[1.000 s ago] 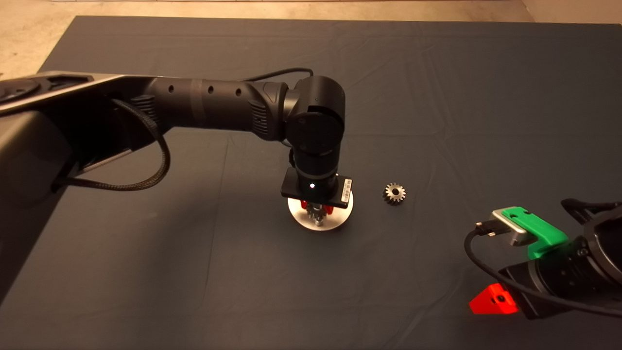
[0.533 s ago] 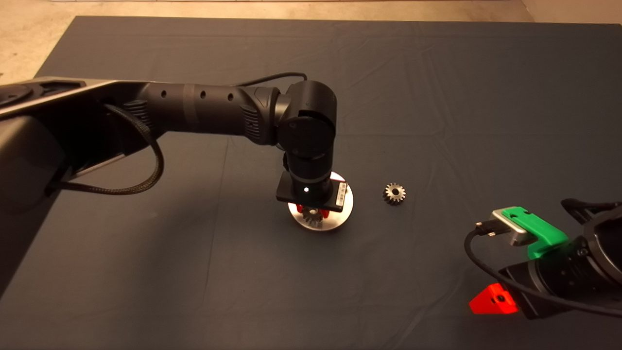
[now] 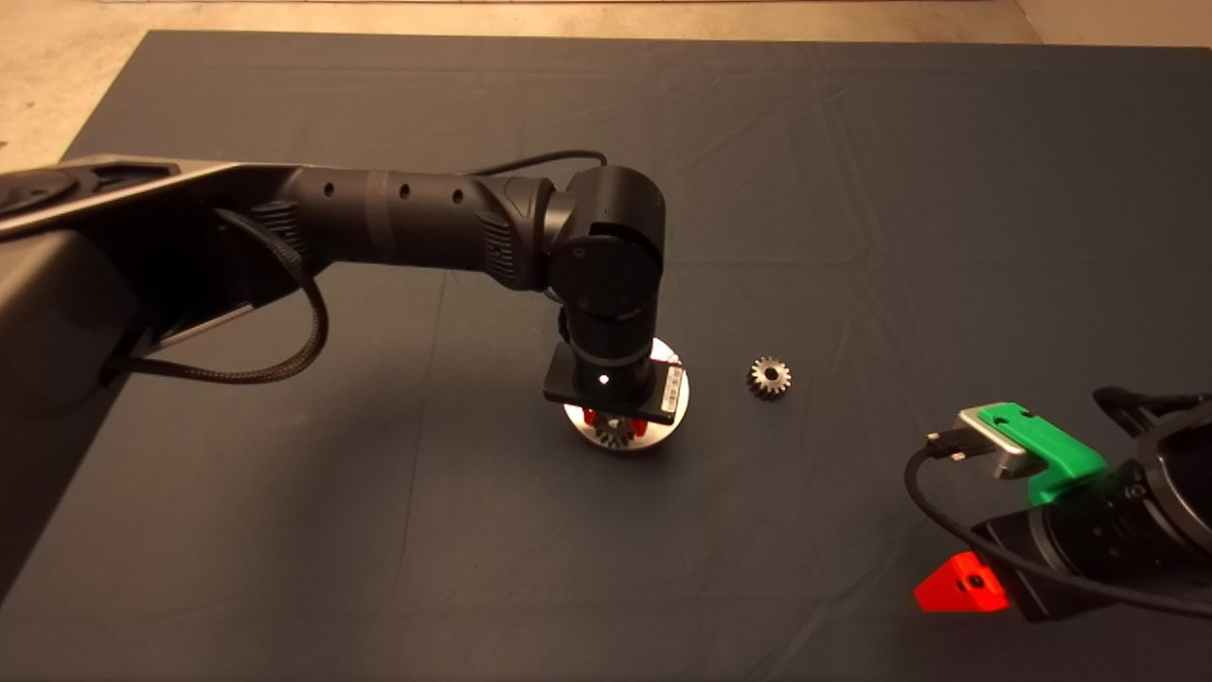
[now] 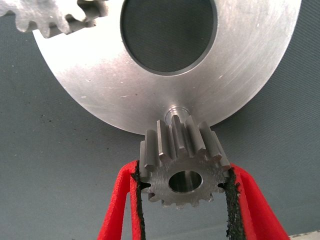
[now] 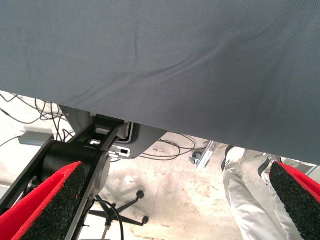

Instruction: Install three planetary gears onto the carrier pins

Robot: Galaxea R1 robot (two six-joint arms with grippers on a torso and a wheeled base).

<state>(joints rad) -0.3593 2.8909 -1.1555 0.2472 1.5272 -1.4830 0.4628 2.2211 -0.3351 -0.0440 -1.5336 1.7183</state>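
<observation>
A dark grey mat [image 3: 852,189], lightly creased, covers the counter and fills nearly the whole head view; a strip of pale floor [image 3: 57,85] shows along the top edge and upper left corner. Just below the middle of the frame lies the round metal carrier disc [image 3: 674,409], largely hidden under the wrist of the left arm [image 3: 407,223], which reaches in from the left edge with a braided cable looping beneath it. The left gripper [image 4: 182,200] hangs over the disc's near rim, its red fingers [image 4: 120,210] clamped on either side of one planetary gear [image 4: 182,167]. In the left wrist view that gear sits just in front of a short carrier pin [image 4: 176,111] standing at the disc's edge, and whether gear and pin touch cannot be told; the disc's large central hole lies beyond, and a second gear [image 4: 55,17] shows at the upper left corner on the disc. A third gear [image 3: 769,377] lies flat on the mat to the right of the disc, apart from it. The right gripper [image 3: 961,583] is parked at the lower right edge, its fingers [image 5: 47,205] spread wide with nothing between them; its wrist view shows the mat's edge, floor cables, a chair base and a person's leg [image 5: 245,200] in light trousers.
</observation>
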